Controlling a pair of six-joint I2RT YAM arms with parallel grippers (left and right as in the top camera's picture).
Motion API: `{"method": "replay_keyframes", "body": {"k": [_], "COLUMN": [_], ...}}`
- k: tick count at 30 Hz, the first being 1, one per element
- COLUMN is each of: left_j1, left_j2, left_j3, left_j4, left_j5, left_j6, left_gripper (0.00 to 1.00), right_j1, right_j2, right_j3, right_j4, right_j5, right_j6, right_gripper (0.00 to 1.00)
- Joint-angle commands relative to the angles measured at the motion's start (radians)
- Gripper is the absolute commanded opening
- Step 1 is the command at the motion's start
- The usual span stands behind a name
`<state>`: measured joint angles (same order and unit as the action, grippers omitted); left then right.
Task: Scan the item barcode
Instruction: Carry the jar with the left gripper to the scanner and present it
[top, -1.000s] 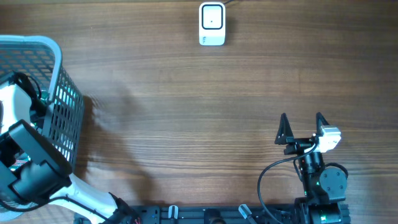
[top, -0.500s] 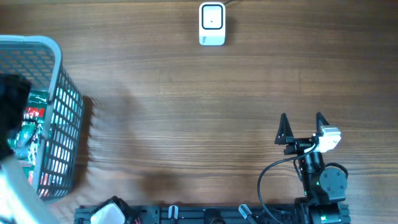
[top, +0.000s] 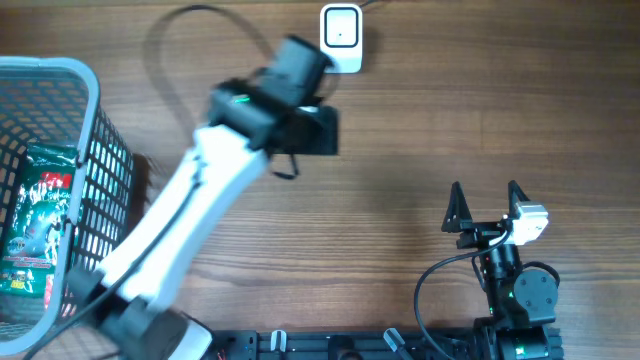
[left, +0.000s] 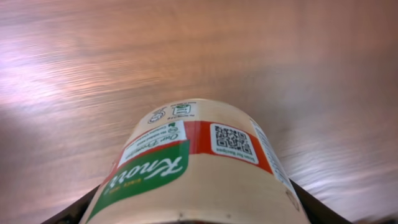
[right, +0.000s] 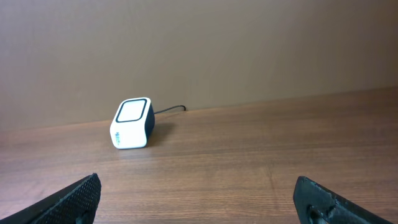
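Knorr canister (left: 199, 168), lengthwise along left gripper (left: 193, 214) clamping it; right gripper (right: 196, 190) spread wide

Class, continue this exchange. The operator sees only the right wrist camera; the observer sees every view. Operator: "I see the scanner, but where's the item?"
Observer: The left gripper has it between its jaws, a Knorr pot.
Operator: How near the scanner?
Observer: Overhead, the left arm ends right beside the scanner.
Operator: Anything else out there?
Observer: A basket at the table's left edge holds a green packet.
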<state>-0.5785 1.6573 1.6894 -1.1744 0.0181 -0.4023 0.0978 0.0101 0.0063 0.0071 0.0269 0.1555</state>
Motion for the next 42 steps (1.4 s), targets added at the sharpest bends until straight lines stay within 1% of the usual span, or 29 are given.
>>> {"method": "replay_keyframes", "body": {"k": [1,2,3,4,5,7,9,10,13,16,17,19,21,22,24,26,28,29,30,33,35,36,38,39,42], "left_j1": [-0.058,-0.059,-0.059,-0.058,-0.057,-0.057,-0.057,-0.057,-0.056,-0.056,-0.056,-0.056,-0.056,-0.056,-0.056,-0.056,-0.061,-0.066,-0.072,-0.107,-0.133,-0.144,-0.160,-0.163,-0.169], "left_j2": [0.179,0.217,0.245,0.275,0.326,0.364,0.392,0.407,0.412,0.411,0.407,0.380,0.328,0.278,0.222,0.227,0.251,0.264,0.275,0.306,0.327,0.335,0.356,0.366,0.401], "left_j3": [-0.003,-0.003,-0.003,-0.003,-0.003,-0.003,-0.003,-0.003,-0.002,-0.002,0.000,0.037,0.097,0.129,0.132,0.130,0.128,0.127,0.127,0.127,0.127,0.127,0.127,0.127,0.127], "left_j4": [0.024,0.023,0.023,0.026,0.034,0.043,0.049,0.050,0.061,0.053,0.045,0.010,-0.019,-0.011,0.077,0.112,0.050,0.019,0.016,0.037,0.038,0.025,-0.055,-0.076,-0.083], "left_j5": [0.086,0.154,0.188,0.191,0.191,0.192,0.198,0.199,0.198,0.189,0.180,0.163,0.164,0.164,0.164,0.146,0.020,-0.010,-0.012,-0.013,-0.012,-0.012,-0.012,-0.012,-0.003], "left_j6": [0.484,0.589,0.646,0.691,0.764,0.833,0.875,0.890,0.890,0.890,0.889,0.851,0.787,0.718,0.418,-0.007,-0.496,-0.683,-0.792,-0.942,-0.949,-0.975,-1.168,-1.196,-1.209], "left_gripper": [0.67,0.68,0.68,0.68,0.68,0.67,0.65,0.65,0.69,0.70,0.72,0.81,1.00,1.00,1.00,1.00,1.00,1.00,1.00,1.00,1.00,1.00,1.00,1.00,1.00], "right_j1": [0.003,0.003,0.003,0.003,0.003,0.003,0.003,0.003,0.003,0.003,0.003,0.003,0.003,0.003,0.003,0.003,0.003,0.003,0.003,0.003,0.003,0.003,0.003,0.003,0.003], "right_j2": [-0.003,-0.003,-0.003,-0.003,-0.003,-0.003,-0.003,-0.003,-0.003,-0.003,-0.003,-0.003,-0.003,-0.003,-0.003,-0.003,-0.003,-0.003,-0.003,-0.003,-0.003,-0.003,-0.003,-0.003,-0.003], "right_j3": [-0.001,-0.001,-0.001,-0.001,-0.001,-0.001,-0.001,-0.001,-0.001,-0.001,-0.001,-0.001,-0.001,-0.001,-0.001,-0.001,-0.001,-0.001,-0.001,-0.001,-0.001,-0.001,-0.001,-0.001,-0.001], "right_j4": [0.002,0.002,0.002,0.002,0.002,0.002,0.002,0.002,0.002,0.002,0.002,0.002,0.002,0.002,0.002,0.002,0.002,0.002,0.002,0.002,0.002,0.002,0.002,0.002,0.002], "right_j5": [-0.004,-0.004,-0.004,-0.004,-0.004,-0.004,-0.004,-0.004,-0.004,-0.004,-0.004,-0.004,-0.004,-0.004,-0.004,-0.004,-0.004,-0.004,-0.004,-0.004,-0.004,-0.004,-0.004,-0.004,-0.004], "right_j6": [0.003,0.003,0.003,0.003,0.003,0.003,0.003,0.003,0.003,0.003,0.003,0.003,0.003,0.003,0.003,0.003,0.003,0.003,0.003,0.003,0.003,0.003,0.003,0.003,0.003], "right_gripper": [1.00,1.00,1.00,1.00,1.00,1.00,1.00,1.00,1.00,1.00,1.00,1.00,1.00,1.00,1.00,1.00,1.00,1.00,1.00,1.00,1.00,1.00,0.99,1.00,1.00]}}
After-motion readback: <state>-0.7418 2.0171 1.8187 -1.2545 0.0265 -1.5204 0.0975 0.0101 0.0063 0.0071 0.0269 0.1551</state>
